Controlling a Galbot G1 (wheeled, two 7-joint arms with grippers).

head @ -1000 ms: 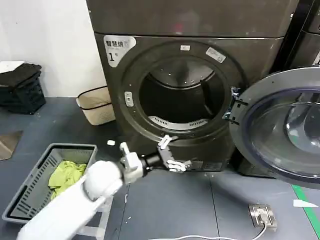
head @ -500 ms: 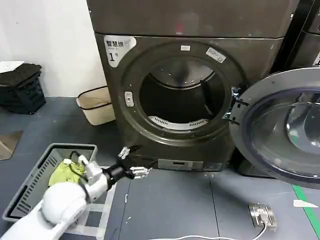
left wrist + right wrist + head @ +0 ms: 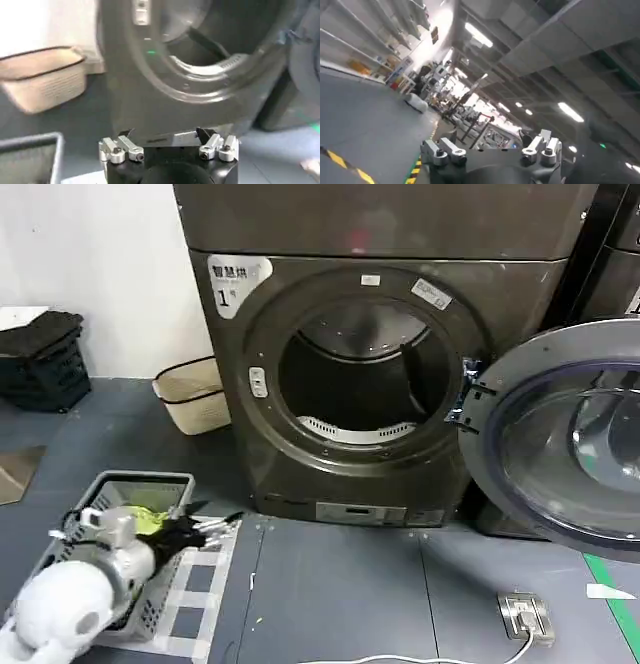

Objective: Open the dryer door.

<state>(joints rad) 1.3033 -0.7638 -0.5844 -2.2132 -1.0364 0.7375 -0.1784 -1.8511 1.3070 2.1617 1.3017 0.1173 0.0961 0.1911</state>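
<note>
Grey laundry basket (image 3: 60,559) holding a green cloth (image 3: 148,520); beige bin (image 3: 190,394) beside the wall.

Dryer door (image 3: 560,434): glossy chrome ring, smooth tinted glass. Dryer (image 3: 330,474) body: brushed dark metal. Laundry basket (image 3: 60,559): grey matt plastic, holding yellow-green cloth (image 3: 148,519). Floor (image 3: 380,584): matt.

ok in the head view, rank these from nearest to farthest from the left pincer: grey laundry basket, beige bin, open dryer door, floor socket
1. grey laundry basket: right beside the left pincer, on the robot's left.
2. beige bin: behind it, by the wall beside the dryer.
3. floor socket: across the floor, on the right.
4. dryer door: swung open at far right.

The last two are fairly close to call.
</note>
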